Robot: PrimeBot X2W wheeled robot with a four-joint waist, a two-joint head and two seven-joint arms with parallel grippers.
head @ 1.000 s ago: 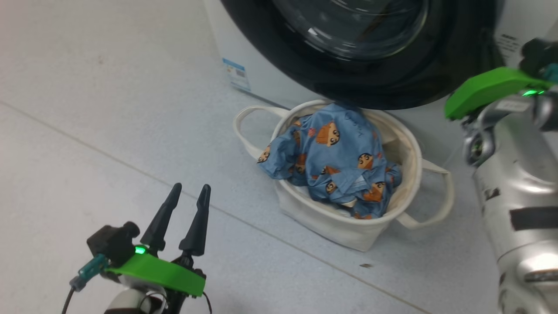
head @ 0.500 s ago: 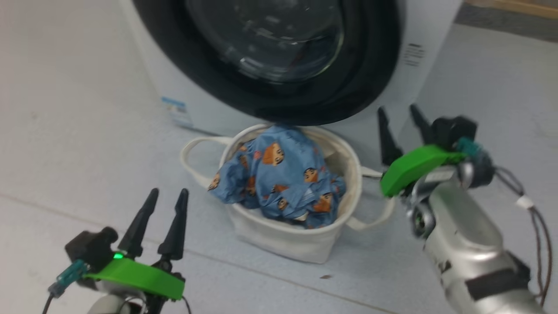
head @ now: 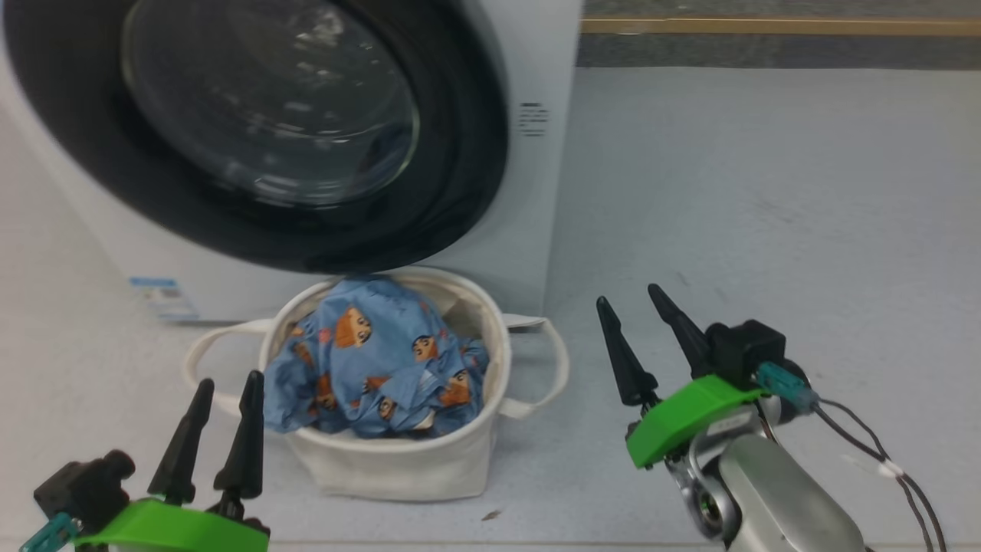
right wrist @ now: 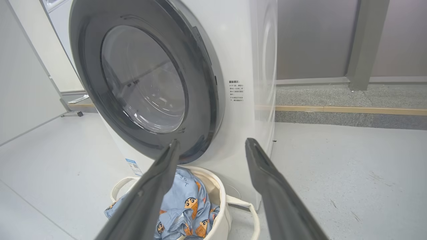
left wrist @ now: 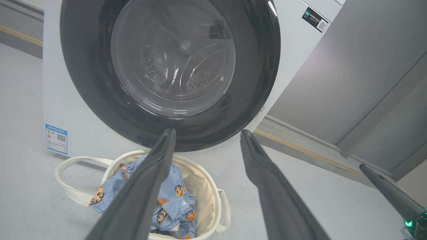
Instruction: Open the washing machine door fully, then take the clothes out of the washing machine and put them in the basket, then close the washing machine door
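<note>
The washing machine point(head: 529, 192) stands at the upper left, and its black-rimmed washing machine door point(head: 460, 153) lies flat against the front. Right below the door sits the cream basket point(head: 398, 468), with the blue cartoon-print clothes point(head: 375, 360) heaped in it and spilling over its left rim. My left gripper point(head: 228, 381) is open just left of the basket, empty. Open and empty too, my right gripper point(head: 628, 296) hovers over the floor to the basket's right. Both wrist views look along open grippers point(left wrist: 207, 132) point(right wrist: 212, 141) at the door point(left wrist: 170, 66) point(right wrist: 143, 83) and the clothes point(left wrist: 173, 196) point(right wrist: 186, 206).
Pale grey floor point(head: 766, 192) stretches open to the right of the machine. A raised kerb with a wood-coloured strip point(head: 766, 27) runs along the back. Grey wall panels point(right wrist: 317, 36) rise behind it. A blue label point(head: 163, 297) marks the machine's lower corner.
The head camera has swung, so the machine and basket sit further left in the picture. My right arm has moved across from beside the door to over the floor right of the basket.
</note>
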